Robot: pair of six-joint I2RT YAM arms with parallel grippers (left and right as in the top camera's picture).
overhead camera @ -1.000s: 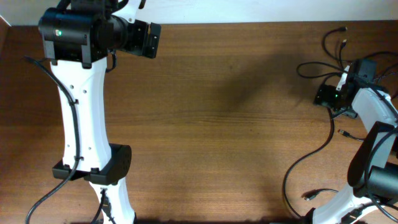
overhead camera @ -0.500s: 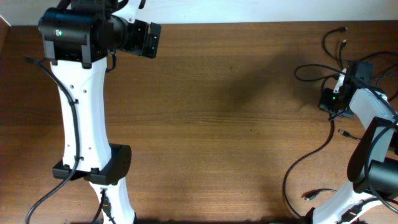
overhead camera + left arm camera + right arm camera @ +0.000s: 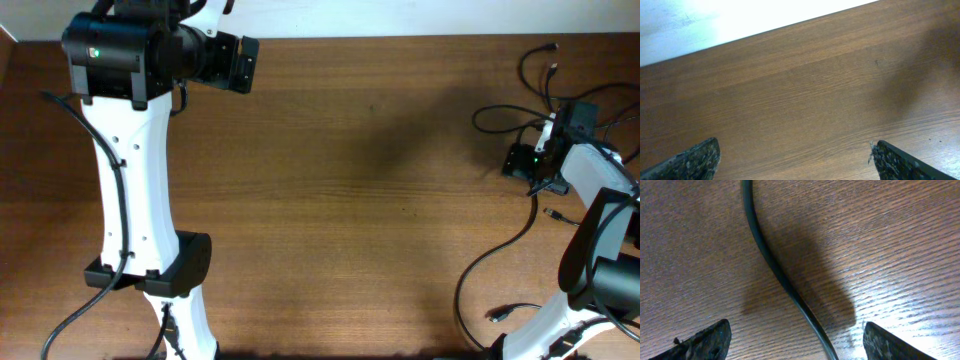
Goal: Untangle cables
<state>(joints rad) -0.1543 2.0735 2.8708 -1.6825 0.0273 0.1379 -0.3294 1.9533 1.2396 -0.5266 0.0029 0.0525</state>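
Thin black cables lie spread at the table's right edge, with plug ends near the top right corner and loose ends lower down. My right gripper is open and low over them. In the right wrist view one black cable runs on the wood between the spread fingers, not gripped. My left gripper is at the far left rear, open and empty. The left wrist view shows only bare wood between its fingertips.
The wooden table spans the view. A pale wall strip lies beyond the table's far edge. The left arm's white body stands over the left side. The right arm's white links and thicker arm cables sit at the right edge.
My right gripper lowered slightly over the cables. The left arm has not moved.
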